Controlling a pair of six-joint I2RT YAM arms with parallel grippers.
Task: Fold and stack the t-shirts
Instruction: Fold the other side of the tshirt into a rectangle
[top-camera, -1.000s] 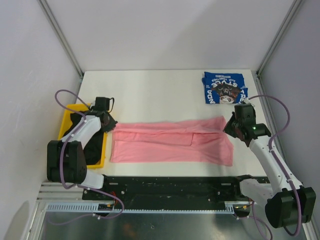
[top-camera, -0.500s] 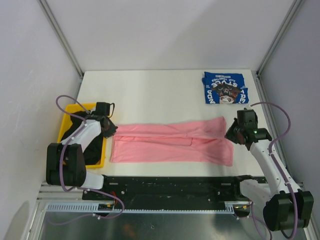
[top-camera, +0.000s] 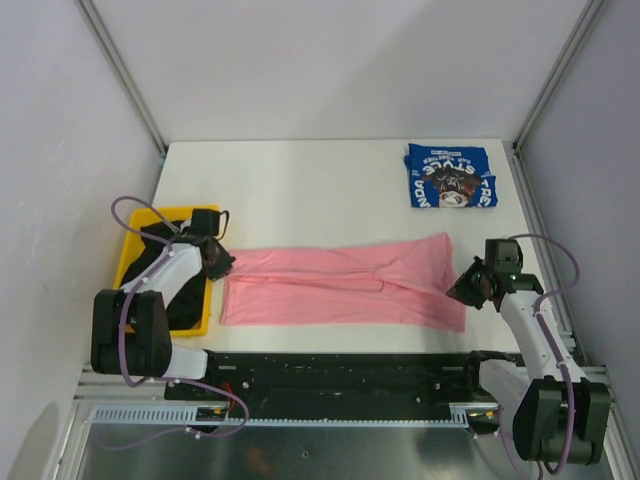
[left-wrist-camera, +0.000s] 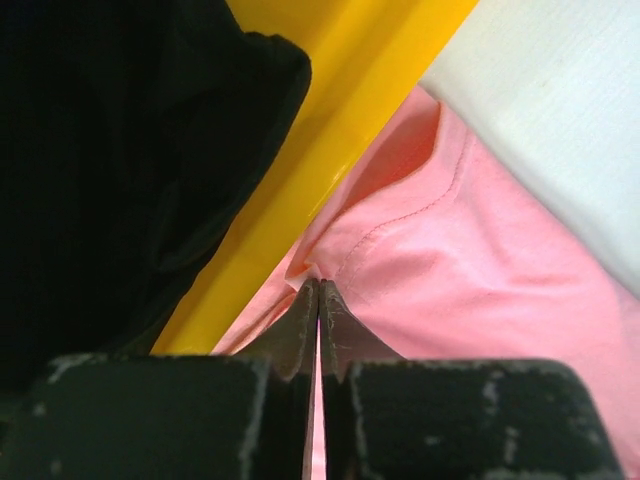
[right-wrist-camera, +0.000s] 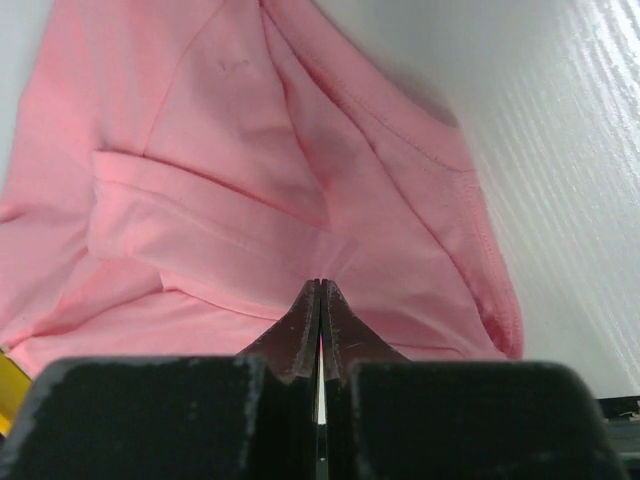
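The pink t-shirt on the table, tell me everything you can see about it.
The plain pink cotton-looking t-shirt lies folded lengthwise into a long flat band across the white table, with stitched hems showing. The left gripper pinches its left end beside the yellow plastic bin; the right gripper pinches its right end.

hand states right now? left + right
Left hand: closed, pinching the pink t-shirt at its end beside the yellow bin.
Right hand: closed, pinching the same shirt's other end.

Left end effector (top-camera: 215, 260) low, wrist turned right; right end effector (top-camera: 470, 290) low, wrist turned left. Both clamp pink cloth t-shirt (top-camera: 340, 290).
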